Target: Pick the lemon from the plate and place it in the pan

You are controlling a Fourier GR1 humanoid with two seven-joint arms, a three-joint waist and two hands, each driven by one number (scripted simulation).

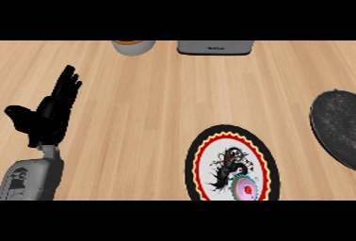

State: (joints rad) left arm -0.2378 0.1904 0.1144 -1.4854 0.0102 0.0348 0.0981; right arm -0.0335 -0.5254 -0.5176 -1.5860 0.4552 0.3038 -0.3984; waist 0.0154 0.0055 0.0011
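A round plate [201, 160] with a black rim, a red ring and a dark drawing on white lies on the wooden counter at the lower middle right. A small pink and teal disc [245, 189] shows near its lower edge; I cannot tell whether it is part of the pattern. No lemon shows anywhere in the view. The dark grey pan [337, 127] lies at the right edge, partly cut off. My left hand [49, 117] rests open at the left, fingers straight and pointing up, holding nothing. My right hand is out of view.
A white, brown-topped cup or bowl [133, 46] and a grey appliance [214, 47] stand at the counter's far edge. Bare wood [153, 108] stretches between my left hand and the plate.
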